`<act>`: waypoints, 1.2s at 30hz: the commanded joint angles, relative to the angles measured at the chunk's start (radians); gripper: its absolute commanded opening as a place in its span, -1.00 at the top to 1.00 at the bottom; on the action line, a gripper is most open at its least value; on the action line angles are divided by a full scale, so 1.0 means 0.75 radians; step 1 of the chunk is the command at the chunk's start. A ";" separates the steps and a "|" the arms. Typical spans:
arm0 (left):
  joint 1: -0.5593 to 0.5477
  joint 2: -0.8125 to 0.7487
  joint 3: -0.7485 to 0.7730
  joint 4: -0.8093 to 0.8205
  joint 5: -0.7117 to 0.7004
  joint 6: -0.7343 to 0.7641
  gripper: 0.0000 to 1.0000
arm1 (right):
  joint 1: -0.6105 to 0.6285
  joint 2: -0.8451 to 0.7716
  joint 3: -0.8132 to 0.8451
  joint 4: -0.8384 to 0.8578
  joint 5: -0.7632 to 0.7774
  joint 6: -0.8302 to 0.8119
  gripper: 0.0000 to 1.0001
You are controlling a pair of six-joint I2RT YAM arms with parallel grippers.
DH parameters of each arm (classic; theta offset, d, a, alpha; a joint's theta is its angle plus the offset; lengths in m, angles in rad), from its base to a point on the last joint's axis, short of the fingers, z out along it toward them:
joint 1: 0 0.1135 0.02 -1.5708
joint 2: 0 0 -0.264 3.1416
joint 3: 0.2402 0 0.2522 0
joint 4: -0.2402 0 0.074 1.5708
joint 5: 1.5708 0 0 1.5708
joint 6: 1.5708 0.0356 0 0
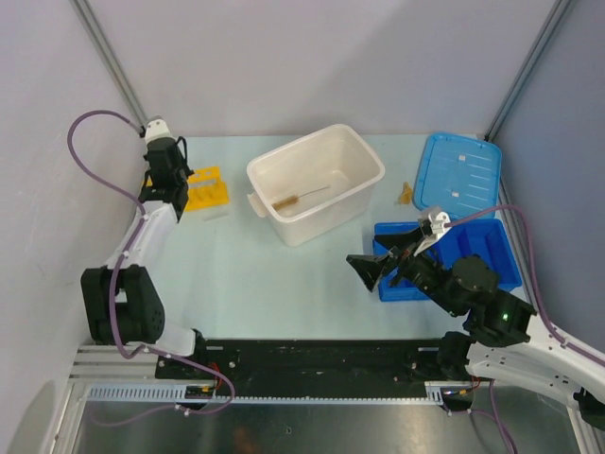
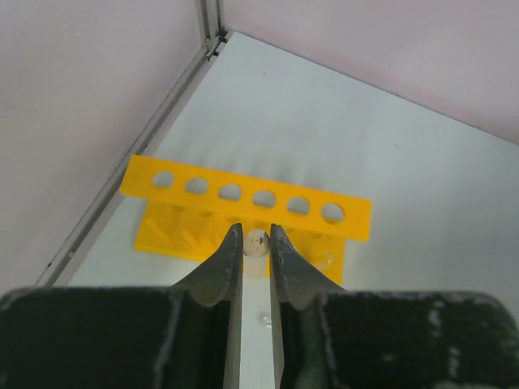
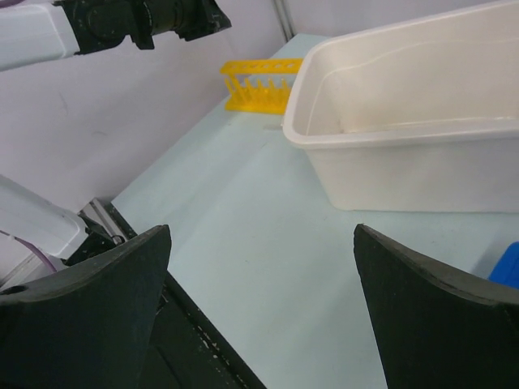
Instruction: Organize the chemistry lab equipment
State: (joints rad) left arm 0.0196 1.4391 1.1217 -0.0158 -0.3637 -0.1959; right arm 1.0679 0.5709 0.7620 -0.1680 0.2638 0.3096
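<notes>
My left gripper (image 2: 256, 235) is shut on a short clear tube (image 2: 257, 244), held end-on just in front of the yellow holed tube rack (image 2: 243, 194). From above, that gripper (image 1: 175, 186) sits at the rack's (image 1: 209, 188) left side. A thin wire brush (image 1: 298, 199) lies inside the white tub (image 1: 359, 151). A tiny amber piece (image 1: 406, 194) rests on the table right of the tub. My right gripper (image 1: 371, 270) hangs wide open with nothing in it over the table in front of the tub; its wrist view (image 3: 261, 229) shows only bare table between the fingers.
The blue lid (image 1: 458, 170) lies at the back right, with the blue divided tray (image 1: 487, 255) in front of it, under my right arm. The enclosure walls stand close behind the rack. The tub's side (image 3: 405, 170) is near my right gripper.
</notes>
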 commanded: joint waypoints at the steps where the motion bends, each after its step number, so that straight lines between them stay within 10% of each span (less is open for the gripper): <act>1: 0.043 0.056 0.107 0.126 -0.049 0.053 1.00 | 0.008 -0.009 -0.017 -0.028 0.042 0.032 -0.99; 36: 0.074 0.358 0.114 0.138 0.096 -0.020 1.00 | 0.009 0.030 -0.024 0.011 0.077 0.035 -0.99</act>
State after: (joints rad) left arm 0.0696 1.6882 1.1728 0.0437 -0.2989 -0.2020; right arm 1.0698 0.6029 0.7406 -0.1890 0.2928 0.3294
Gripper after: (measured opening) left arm 0.168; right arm 0.993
